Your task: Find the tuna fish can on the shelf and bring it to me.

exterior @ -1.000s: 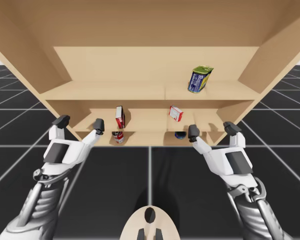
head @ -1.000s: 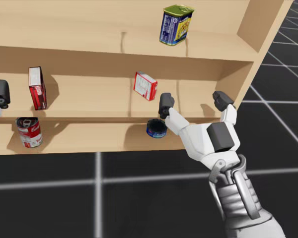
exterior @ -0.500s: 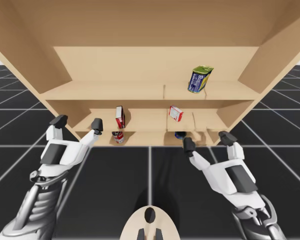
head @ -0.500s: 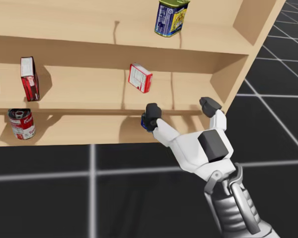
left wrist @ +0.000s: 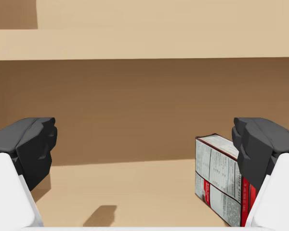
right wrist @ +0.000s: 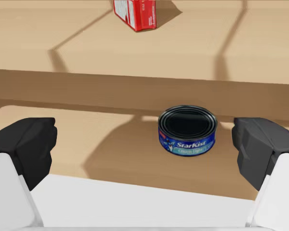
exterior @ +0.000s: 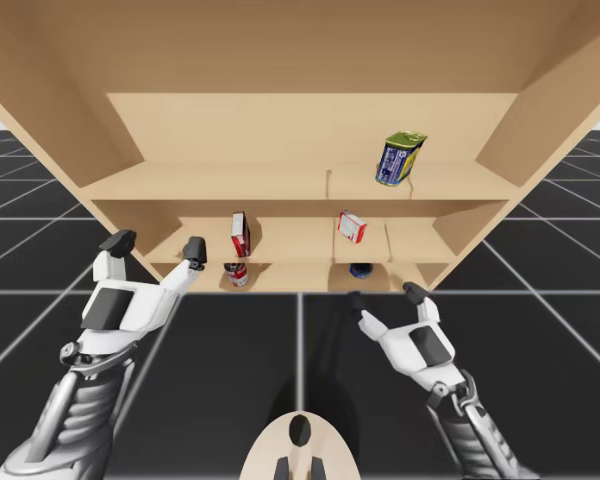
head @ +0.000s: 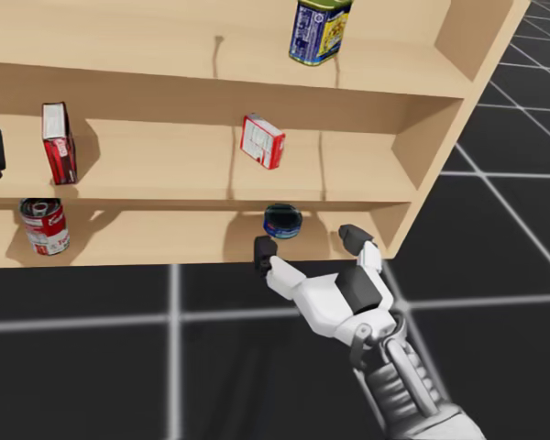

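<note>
Facing right claw [right wrist: 145,142]: blue labelled can [right wrist: 187,131].

High cam overhead, head cam nearer; both face shelf [exterior: 230,180]; wrist cams closest.

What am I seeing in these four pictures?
A simulated humanoid torso with two arms faces a wooden shelf. One picture looks down from above, one comes from its head, one from each wrist along the jaws. On the top board stands a blue and yellow can; on the middle, an upright red box and a tilted red and white box; at the bottom, a red and white can and the low blue tuna can. Both sets of jaws are open, the right short of the tuna can. Nothing is held.
</note>
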